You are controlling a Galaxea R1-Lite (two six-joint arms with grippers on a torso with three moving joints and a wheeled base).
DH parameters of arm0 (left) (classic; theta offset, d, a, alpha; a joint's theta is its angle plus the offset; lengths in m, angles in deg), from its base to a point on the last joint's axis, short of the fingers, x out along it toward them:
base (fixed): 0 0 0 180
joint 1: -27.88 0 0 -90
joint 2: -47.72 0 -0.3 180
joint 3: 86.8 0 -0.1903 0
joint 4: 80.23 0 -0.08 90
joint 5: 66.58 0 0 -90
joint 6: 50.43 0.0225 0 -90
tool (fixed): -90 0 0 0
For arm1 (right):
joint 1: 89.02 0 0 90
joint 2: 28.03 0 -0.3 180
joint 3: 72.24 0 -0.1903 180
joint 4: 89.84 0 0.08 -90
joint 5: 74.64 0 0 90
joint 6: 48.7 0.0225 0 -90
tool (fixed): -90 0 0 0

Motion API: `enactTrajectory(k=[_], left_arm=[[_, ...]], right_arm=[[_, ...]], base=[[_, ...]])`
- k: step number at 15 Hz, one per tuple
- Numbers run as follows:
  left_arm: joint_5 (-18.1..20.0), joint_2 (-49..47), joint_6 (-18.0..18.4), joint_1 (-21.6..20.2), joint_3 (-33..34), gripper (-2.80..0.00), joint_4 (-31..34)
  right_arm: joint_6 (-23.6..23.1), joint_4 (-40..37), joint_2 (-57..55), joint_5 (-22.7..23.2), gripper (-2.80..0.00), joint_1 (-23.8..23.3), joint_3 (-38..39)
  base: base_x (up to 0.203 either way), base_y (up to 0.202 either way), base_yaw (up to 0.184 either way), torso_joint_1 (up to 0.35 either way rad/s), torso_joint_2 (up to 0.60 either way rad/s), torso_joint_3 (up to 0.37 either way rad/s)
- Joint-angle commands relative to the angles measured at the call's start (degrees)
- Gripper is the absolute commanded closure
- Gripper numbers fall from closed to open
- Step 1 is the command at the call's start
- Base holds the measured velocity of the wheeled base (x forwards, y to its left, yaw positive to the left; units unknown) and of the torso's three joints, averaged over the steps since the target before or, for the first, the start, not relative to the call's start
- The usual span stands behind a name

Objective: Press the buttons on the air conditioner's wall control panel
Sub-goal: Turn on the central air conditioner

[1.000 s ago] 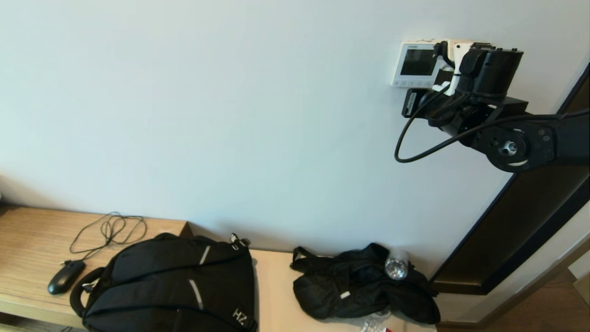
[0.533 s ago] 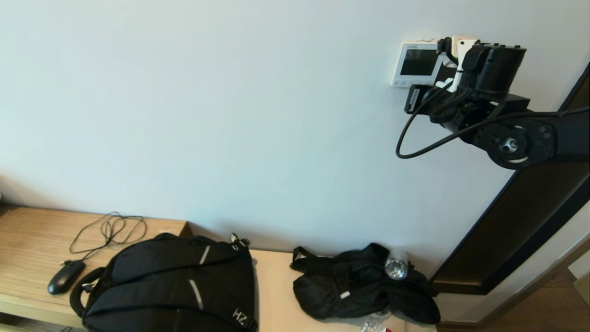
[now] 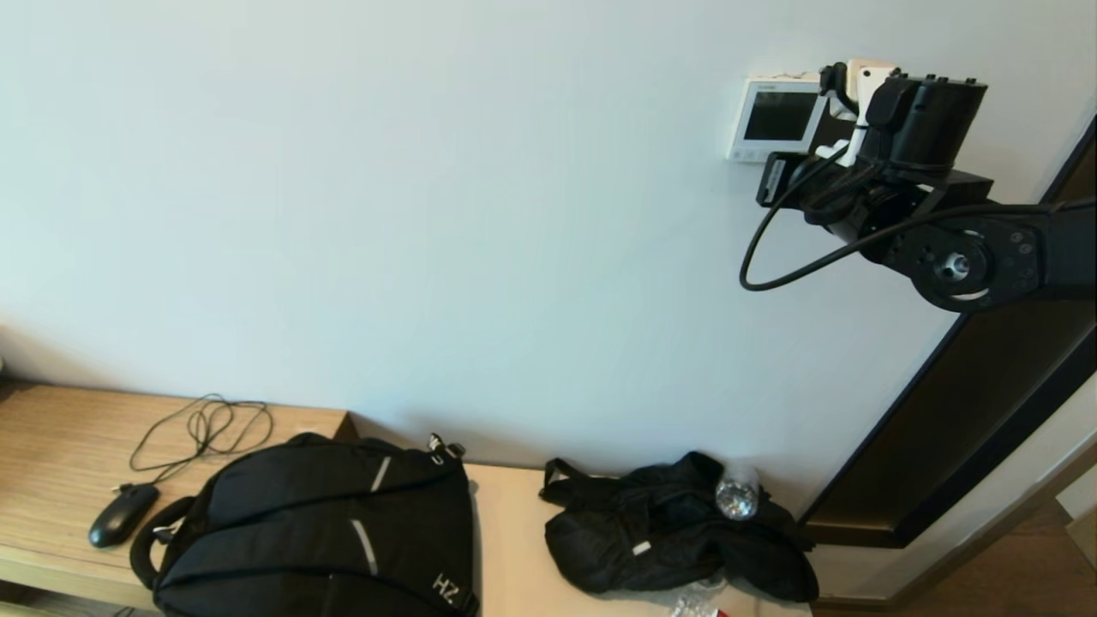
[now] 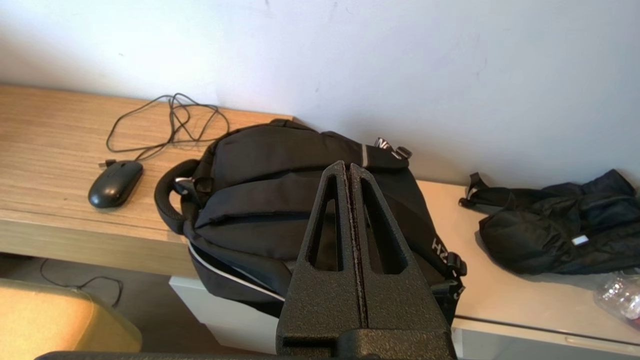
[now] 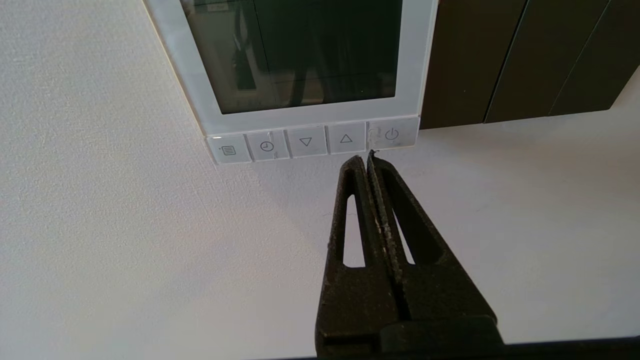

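Note:
The white wall control panel (image 3: pixel 754 116) with a dark screen hangs on the wall at upper right; my right arm covers its right side. In the right wrist view the panel (image 5: pixel 410 60) shows a row of square white buttons (image 5: pixel 306 142) along its lower edge, with a power button (image 5: pixel 392 134) at one end. My right gripper (image 5: pixel 366 157) is shut and empty, its tips just below the row, between the up-arrow button (image 5: pixel 346 139) and the power button. My left gripper (image 4: pixel 348 167) is shut and empty, held level, back from the backpack.
A dark square panel (image 5: pixel 505 60) sits beside the white one. A black backpack (image 3: pixel 326 531), a mouse (image 3: pixel 122 514) with its cable, a black jacket (image 3: pixel 677 531) and a plastic bottle (image 3: pixel 737 497) lie on the desk. A dark door frame (image 3: pixel 986 411) stands at right.
My right arm has risen and shifted slightly right along the wall, so less of the panel's right side and more of its lower edge is covered in the head view.

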Motion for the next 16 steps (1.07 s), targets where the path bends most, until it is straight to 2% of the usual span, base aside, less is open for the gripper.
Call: enactTrajectory(k=[1,4,16], left_arm=[[-0.02,0.00,-0.04,-0.02,-0.01,0.00,0.04],[-0.02,0.00,-0.04,-0.02,-0.01,0.00,0.04],[-0.02,0.00,-0.04,-0.02,-0.01,0.00,0.04]], right_arm=[[0.00,0.19,0.24,-0.09,0.00,-0.16,0.00],[0.01,0.10,0.33,-0.09,0.00,-1.45,0.07],[0.09,0.01,-1.41,0.09,0.00,-1.62,-1.65]], base=[[0.000,0.000,0.000,0.000,0.00,0.000],[0.000,0.000,0.000,0.000,0.00,0.000],[0.000,0.000,0.000,0.000,0.00,0.000]])
